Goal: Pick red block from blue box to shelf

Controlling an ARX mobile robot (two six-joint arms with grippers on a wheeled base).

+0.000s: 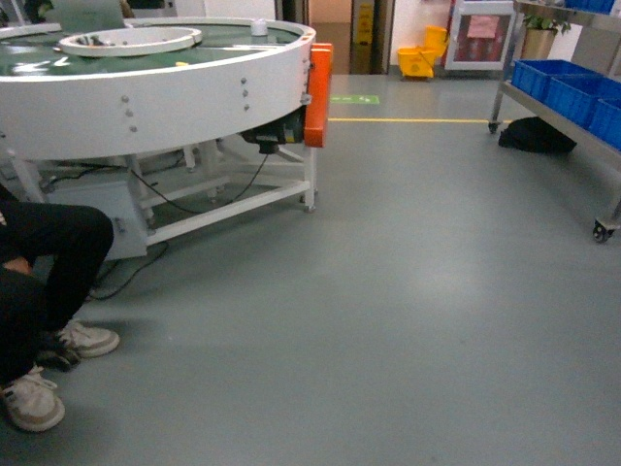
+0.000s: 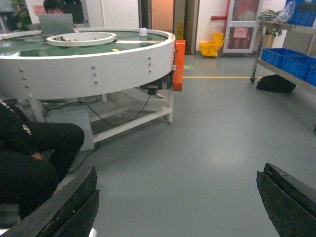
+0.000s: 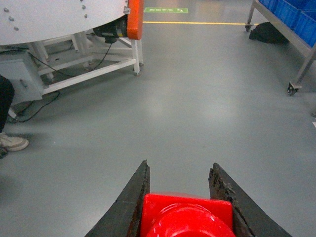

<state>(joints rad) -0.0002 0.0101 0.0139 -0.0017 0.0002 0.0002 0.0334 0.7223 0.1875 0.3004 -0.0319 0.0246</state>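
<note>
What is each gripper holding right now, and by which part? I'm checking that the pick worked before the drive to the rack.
The right gripper clamps the red block by its two opposite side faces. The left gripper is open and empty.

An industrial workshop is shown: a round conveyor table (image 1: 155, 92) at ten o'clock, a steel shelf (image 1: 558, 112) with blue crates (image 1: 568, 83) at two o'clock.

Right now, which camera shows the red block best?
The right wrist view: the red block fills the bottom of the picture, clamped between the right gripper's dark fingers, its round stud plain to see. The head view and the left wrist view show none of it, only floor, the round table and the shelf.
</note>
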